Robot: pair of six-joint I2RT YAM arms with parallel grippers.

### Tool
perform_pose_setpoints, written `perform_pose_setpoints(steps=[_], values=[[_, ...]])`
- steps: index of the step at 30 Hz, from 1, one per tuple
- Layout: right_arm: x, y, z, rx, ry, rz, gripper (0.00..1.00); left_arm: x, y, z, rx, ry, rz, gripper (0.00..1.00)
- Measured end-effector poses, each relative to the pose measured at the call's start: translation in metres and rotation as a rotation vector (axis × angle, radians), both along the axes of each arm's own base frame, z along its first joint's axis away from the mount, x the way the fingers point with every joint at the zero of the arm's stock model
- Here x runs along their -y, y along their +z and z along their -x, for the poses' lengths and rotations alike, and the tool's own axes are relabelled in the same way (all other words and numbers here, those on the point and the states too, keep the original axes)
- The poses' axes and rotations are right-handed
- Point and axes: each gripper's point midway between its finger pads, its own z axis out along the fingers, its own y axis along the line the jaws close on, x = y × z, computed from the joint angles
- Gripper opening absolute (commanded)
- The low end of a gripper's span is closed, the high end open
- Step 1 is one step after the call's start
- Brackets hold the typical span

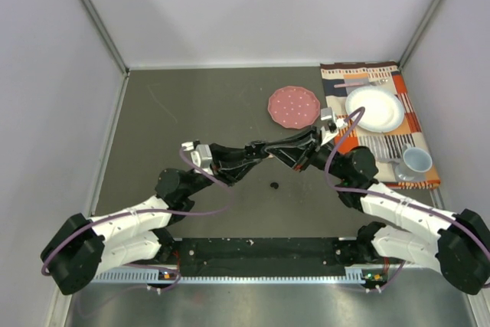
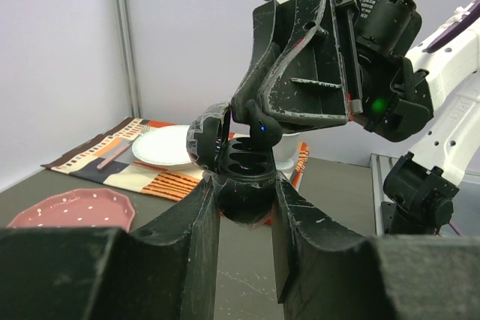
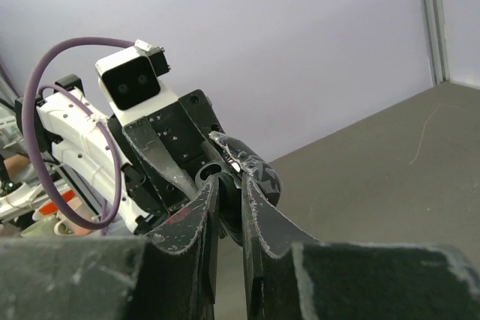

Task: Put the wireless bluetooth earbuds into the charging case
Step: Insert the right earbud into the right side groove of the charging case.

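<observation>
The left pincer point(image 2: 245, 189) is closed tight on the charging case point(image 2: 247, 161). The case is round and black, and it sits between the two fingers, up off the desk point(image 1: 191, 105). Its lid point(image 2: 206, 136) stands open and leans to the left in the left wrist view. You can see the dark holes inside the case.

The right pincer point(image 2: 251, 116) comes from above. Its fingers are almost together and they pinch a black earbud point(image 2: 264, 131). A tiny blue light shines on this earbud. The earbud is right at the open top of the case, touching its back edge or just over it. I cannot tell if it is in a hole.

In the top view the two pincers meet in the middle of the desk. A loose earbud point(image 1: 274, 185), small and black, lies on the desk just in front of them, nearer the arm bases. The pink disc point(image 1: 293, 106) lies farther back.
</observation>
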Motion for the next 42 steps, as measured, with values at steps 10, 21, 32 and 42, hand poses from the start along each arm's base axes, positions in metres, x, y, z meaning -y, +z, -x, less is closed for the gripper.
perform_pose_setpoints(steps=[10,21,32,42], values=[[-0.003,0.000,-0.002,0.017,-0.006,-0.008,0.03,0.000,0.002,0.001,-0.003,-0.004,0.008,0.00],[-0.007,0.002,-0.006,0.041,-0.041,-0.025,0.03,-0.001,0.003,-0.001,-0.012,0.001,0.018,0.00],[-0.005,-0.005,-0.011,0.047,-0.084,-0.005,0.06,-0.004,0.003,-0.004,-0.013,0.021,0.031,0.00],[-0.006,-0.019,-0.013,0.030,-0.096,0.060,0.16,-0.005,-0.005,-0.005,-0.031,0.029,0.019,0.00]])
